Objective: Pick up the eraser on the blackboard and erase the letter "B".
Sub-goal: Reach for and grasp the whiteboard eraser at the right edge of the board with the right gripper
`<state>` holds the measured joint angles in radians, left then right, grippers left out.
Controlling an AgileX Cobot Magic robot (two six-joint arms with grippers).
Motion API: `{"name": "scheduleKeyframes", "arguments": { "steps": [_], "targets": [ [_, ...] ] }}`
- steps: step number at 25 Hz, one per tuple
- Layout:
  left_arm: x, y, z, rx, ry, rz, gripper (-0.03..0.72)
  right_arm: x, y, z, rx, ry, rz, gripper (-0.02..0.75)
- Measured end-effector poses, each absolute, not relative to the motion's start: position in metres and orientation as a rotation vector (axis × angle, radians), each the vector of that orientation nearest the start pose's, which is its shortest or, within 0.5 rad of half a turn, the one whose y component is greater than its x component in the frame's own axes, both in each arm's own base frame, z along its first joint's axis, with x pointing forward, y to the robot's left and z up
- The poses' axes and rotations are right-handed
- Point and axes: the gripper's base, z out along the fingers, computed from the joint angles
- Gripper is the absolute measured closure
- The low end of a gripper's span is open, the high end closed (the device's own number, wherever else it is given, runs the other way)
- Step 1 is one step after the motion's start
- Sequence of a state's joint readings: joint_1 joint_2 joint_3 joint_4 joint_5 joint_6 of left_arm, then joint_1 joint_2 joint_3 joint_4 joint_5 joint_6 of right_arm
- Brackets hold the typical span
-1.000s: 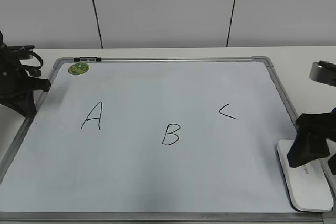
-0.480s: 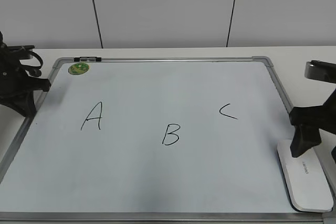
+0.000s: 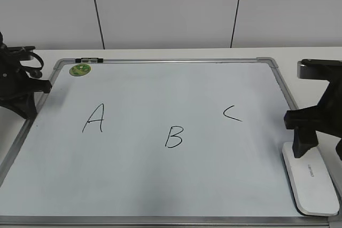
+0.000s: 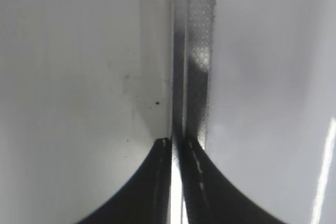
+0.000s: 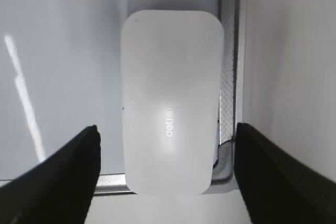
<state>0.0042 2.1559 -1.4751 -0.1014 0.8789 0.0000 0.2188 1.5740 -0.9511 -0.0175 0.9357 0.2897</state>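
The eraser (image 3: 313,184) is a flat white block lying at the blackboard's front right corner, and it fills the middle of the right wrist view (image 5: 170,103). My right gripper (image 3: 320,145) hangs above the eraser's far end, open and empty, with its jaws wide on either side of the eraser in the wrist view (image 5: 166,127). The letter "B" (image 3: 174,136) is drawn in black at the middle of the blackboard (image 3: 160,86). My left gripper (image 3: 26,108) is shut and empty at the board's left edge, over the frame (image 4: 197,77).
A black "A" (image 3: 94,118) is left of the B and a black "C" (image 3: 232,112) is right of it. A round green sticker (image 3: 80,69) sits at the board's far left corner. The silver frame (image 5: 229,77) runs right beside the eraser.
My right gripper has risen and shifted a little left above the eraser, which now shows more. The eraser, the letters and my left arm have not moved.
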Motion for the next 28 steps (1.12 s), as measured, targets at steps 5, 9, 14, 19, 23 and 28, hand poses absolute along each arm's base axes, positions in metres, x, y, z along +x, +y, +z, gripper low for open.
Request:
{"name": "scheduleKeyframes", "arguments": {
  "steps": [5, 9, 14, 19, 23, 28],
  "targets": [
    [0.417, -0.006, 0.125, -0.101, 3.039, -0.126, 0.638, 0.269, 0.059, 0.206, 0.110, 3.038, 0.020, 0.150],
    [0.417, -0.006, 0.125, -0.101, 3.039, -0.126, 0.636, 0.269, 0.060, 0.206, 0.126, 3.035, 0.042, 0.142],
    [0.417, -0.006, 0.125, -0.102, 3.039, -0.127, 0.634, 0.270, 0.060, 0.204, 0.127, 3.041, 0.040, 0.071],
    [0.417, -0.005, 0.125, -0.106, 3.039, -0.129, 0.634, 0.274, 0.061, 0.183, 0.137, 3.123, 0.007, 0.065],
    [0.417, -0.005, 0.125, -0.106, 3.039, -0.129, 0.633, 0.277, 0.061, 0.167, 0.137, 3.178, -0.025, 0.065],
    [0.417, -0.005, 0.125, -0.106, 3.039, -0.129, 0.633, 0.278, 0.061, 0.166, 0.137, 3.179, -0.026, 0.071]
  ]
}}
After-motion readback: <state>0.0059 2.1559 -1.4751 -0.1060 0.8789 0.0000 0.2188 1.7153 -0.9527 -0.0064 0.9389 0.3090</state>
